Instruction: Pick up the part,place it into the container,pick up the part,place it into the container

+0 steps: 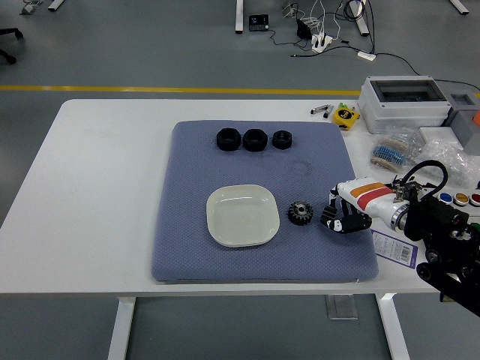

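Farthest to my hand's left: white dish (242,216), shallow, empty, sitting on the blue mat (187,247). That is the container.

Closer in, just left of my fingertips and not touching them: the gear (301,213), a small dark toothed wheel lying flat on the mat, between dish and hand.

Up and left of my hand, well apart: three black ring-shaped parts (254,139) in a row near the mat's far edge.

My right hand (343,214): low over the mat's right side, black fingers curled downward, closed on a small dark ridged part. Thumb position not clear from here.

Handling guess: gear looks rigid, likely metal, heavy for its size. The teeth should give grip; flat faces may be slick. Lying flat, it offers little height, so I'd pinch across the rim, fingers on opposite teeth. Mat is soft; pressing down may help fingertips get under the edge.

Left hand not seen.
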Robot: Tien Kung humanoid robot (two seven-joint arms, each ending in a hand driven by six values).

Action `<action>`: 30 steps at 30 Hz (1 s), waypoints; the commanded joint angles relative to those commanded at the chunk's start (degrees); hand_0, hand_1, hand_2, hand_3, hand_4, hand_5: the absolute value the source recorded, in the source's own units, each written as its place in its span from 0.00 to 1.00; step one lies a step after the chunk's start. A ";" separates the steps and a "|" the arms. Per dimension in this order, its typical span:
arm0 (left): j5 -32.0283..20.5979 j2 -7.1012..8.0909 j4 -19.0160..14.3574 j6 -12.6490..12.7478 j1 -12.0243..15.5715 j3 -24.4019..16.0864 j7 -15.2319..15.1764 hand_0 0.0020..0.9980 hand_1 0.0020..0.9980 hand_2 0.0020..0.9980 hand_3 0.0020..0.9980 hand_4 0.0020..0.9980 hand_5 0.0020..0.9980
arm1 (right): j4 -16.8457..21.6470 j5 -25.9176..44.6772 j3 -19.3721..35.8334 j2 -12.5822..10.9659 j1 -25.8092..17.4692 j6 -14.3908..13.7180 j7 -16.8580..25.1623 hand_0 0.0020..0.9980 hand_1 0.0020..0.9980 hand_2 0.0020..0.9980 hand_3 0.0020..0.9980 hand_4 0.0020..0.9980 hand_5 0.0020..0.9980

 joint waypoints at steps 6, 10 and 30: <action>-0.19 0.00 0.00 -0.01 0.04 -0.05 -0.06 0.76 0.70 0.74 0.65 0.74 0.84 | 2.97 -0.35 0.90 0.90 0.79 -0.49 -1.05 0.25 0.25 0.29 0.33 0.46 0.33; -0.18 0.00 0.00 -0.02 0.05 -0.07 0.01 0.76 0.69 0.74 0.65 0.74 0.84 | 5.16 -0.19 0.86 2.80 2.14 -0.77 -1.72 0.25 0.25 0.30 0.33 0.48 0.32; -1.16 0.28 0.00 0.55 -0.57 -0.36 -0.38 0.76 0.69 0.73 0.65 0.74 0.84 | -5.53 0.21 -11.19 21.12 11.78 0.29 -2.55 0.33 0.35 0.41 0.43 0.67 0.32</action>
